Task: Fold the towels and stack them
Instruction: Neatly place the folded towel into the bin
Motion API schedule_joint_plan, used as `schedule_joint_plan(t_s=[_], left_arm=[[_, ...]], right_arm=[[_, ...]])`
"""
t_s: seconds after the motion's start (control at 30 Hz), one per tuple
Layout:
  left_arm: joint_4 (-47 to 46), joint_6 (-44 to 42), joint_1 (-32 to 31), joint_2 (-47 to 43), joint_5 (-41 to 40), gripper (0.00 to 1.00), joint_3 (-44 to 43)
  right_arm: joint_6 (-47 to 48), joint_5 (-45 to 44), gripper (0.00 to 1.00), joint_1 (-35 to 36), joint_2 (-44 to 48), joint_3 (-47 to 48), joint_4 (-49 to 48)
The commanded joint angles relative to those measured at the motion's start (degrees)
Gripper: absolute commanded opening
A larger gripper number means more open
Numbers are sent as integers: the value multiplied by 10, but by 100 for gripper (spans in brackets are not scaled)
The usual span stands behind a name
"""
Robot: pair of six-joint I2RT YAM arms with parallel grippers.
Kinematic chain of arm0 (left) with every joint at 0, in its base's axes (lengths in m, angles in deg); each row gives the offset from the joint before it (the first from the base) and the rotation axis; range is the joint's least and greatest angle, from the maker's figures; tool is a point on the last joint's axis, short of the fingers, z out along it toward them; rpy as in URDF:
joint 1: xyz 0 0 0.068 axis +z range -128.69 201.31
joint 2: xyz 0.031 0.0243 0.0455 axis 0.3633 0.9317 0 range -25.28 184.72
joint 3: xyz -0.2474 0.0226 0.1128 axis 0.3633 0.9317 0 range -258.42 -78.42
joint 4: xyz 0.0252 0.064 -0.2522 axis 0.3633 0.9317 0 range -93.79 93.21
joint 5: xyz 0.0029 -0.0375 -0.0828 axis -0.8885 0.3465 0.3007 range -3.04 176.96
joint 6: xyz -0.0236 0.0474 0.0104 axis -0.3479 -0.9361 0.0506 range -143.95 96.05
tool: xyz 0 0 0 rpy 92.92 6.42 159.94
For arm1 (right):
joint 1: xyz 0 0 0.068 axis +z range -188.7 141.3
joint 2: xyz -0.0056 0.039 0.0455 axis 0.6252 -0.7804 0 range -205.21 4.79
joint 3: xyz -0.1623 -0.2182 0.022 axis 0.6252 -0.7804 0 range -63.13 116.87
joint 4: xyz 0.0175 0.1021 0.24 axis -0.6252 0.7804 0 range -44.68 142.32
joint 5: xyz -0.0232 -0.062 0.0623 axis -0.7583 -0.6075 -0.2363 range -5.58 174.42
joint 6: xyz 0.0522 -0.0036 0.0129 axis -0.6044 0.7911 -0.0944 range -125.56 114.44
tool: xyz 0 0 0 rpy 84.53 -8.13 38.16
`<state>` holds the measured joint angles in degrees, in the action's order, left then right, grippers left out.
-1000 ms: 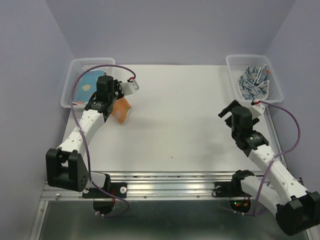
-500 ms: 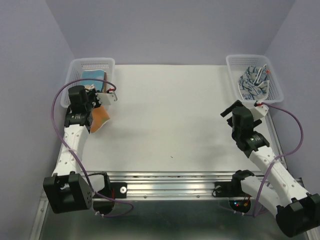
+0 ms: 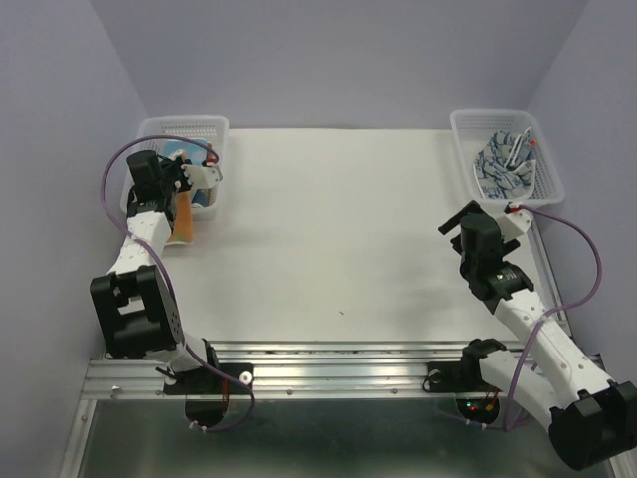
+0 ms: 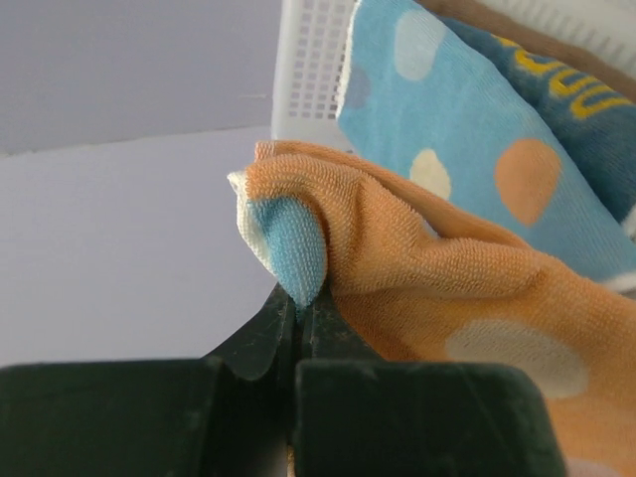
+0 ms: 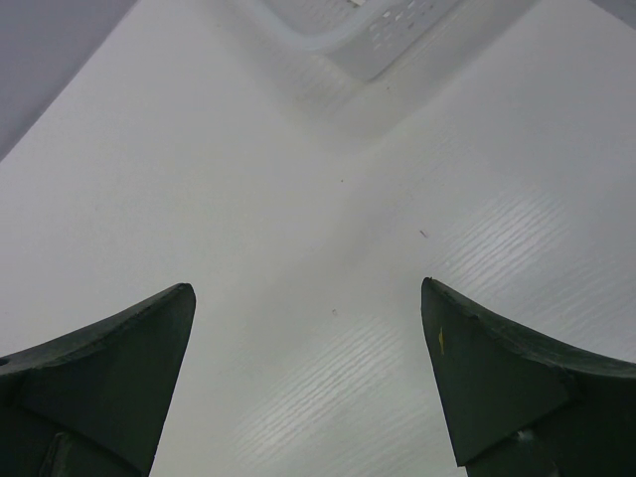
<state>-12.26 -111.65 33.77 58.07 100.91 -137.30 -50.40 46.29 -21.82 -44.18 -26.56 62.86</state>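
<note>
My left gripper is shut on the orange towel with pale dots, which hangs from it beside the left basket. In the left wrist view the gripper pinches a blue-backed corner of the orange towel. Behind it the blue polka-dot towel lies in the basket, over a darker towel with yellow print. A blue-white patterned towel lies in the right basket. My right gripper is open and empty above the bare table.
The white table lies between the two baskets. The right basket's corner shows at the top of the right wrist view. Purple walls close in the back and both sides. A metal rail runs along the near edge.
My left gripper has swung left and back toward the left basket, carrying the orange towel with it. The right arm has barely moved.
</note>
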Motion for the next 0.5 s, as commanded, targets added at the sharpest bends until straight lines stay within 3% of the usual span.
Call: schedule_joint_plan(t_s=[0.0, 0.47], left_arm=[[-95, 30, 0, 29, 40, 0, -62], [-96, 15, -6, 184, 41, 0, -171]], right_arm=[[-8, -12, 100, -2, 2, -5, -22], [21, 21, 100, -2, 48, -41, -113]])
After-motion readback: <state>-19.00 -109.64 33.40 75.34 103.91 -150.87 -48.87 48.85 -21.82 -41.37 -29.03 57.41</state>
